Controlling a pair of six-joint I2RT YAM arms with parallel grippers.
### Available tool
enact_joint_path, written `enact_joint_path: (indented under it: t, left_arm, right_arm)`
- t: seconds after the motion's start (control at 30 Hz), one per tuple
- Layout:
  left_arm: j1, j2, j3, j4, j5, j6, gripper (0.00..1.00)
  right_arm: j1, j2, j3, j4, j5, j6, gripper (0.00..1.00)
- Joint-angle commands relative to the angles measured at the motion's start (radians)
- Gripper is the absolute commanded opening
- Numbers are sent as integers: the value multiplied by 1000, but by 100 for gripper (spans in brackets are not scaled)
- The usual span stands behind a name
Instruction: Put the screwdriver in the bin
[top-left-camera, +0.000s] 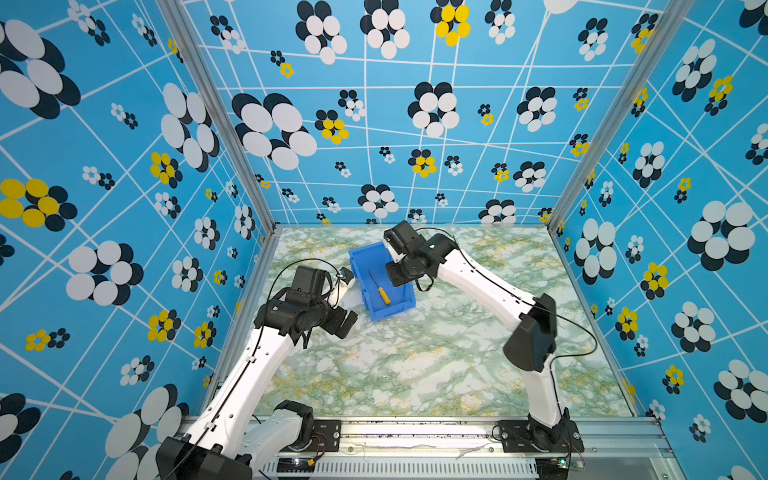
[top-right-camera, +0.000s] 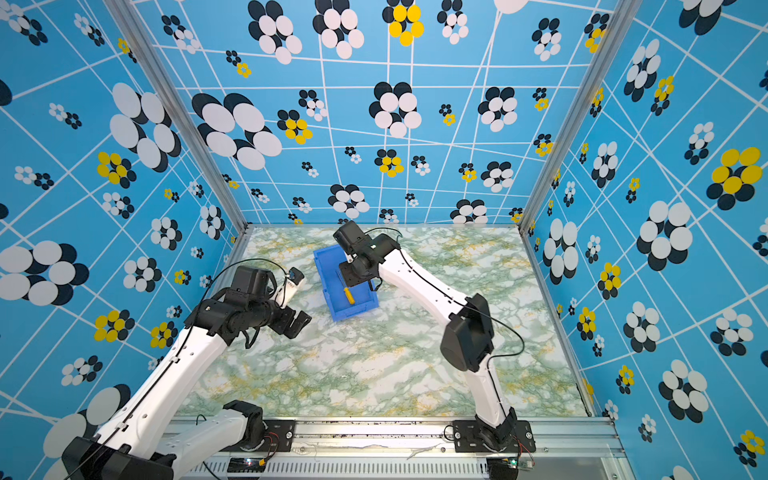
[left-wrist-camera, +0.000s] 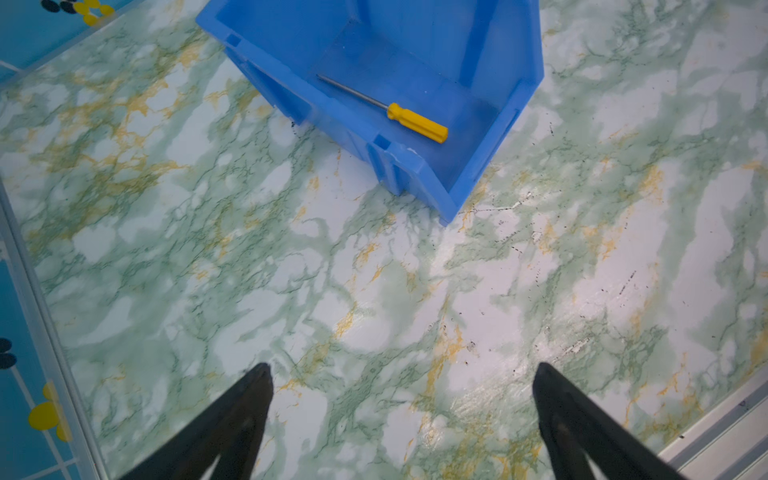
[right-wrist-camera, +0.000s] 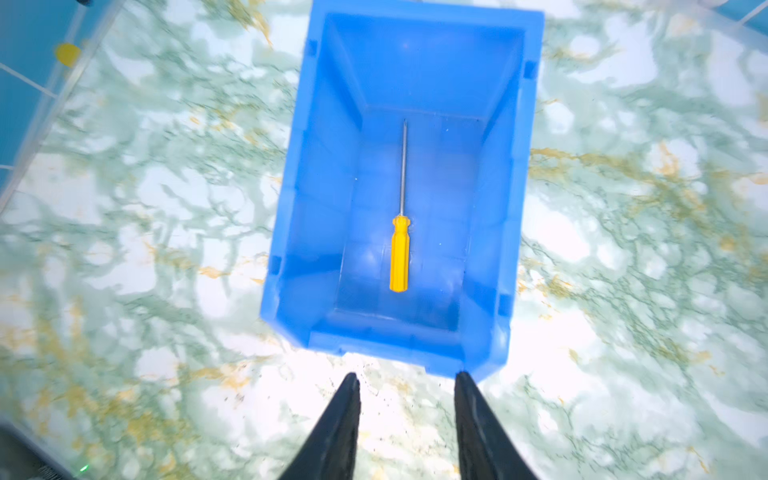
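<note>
**A:** How far along is the task?

**B:** It looks finished. Partway back on the green-marbled table (left-wrist-camera: 374, 291) stands the blue bin (right-wrist-camera: 316, 187). The screwdriver (right-wrist-camera: 400, 245) lies flat on the bin's floor, its yellow handle toward the low front lip and its thin shaft pointing at the tall back wall. Nothing touches it. I judge that all that is left is for the arms to pull away.

**A:** And how are the arms posed?

**B:** Nearer the front, the left gripper (left-wrist-camera: 401, 374) hovers over bare table beside the bin's front corner, jaws spread wide and empty. Farther back, the right arm bends in over the bin. In its wrist view the right gripper (right-wrist-camera: 405, 378) points down past the bin's lip, jaws parted by a narrower gap and holding nothing.
</note>
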Motion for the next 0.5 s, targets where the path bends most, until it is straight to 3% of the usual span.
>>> enact_joint_path:
  t: [0.0,0.2,0.33,0.47]
  left_arm:
    - [55,21,45,22,-8,-64,99]
    - [143,62,52,36,-36,-107,99]
    - [187,87,49,44,-19,-122,89]
    - [200,98,35,64,-22,-121,85]
  right_arm:
    - [-22,-143,-198,118,27,37,41]
    - [-96,-429,-628,340,47,79,47]
    - [-146,-554,-803,417,38,83,50]
    - [-155,-631,-921,458,126,86,51]
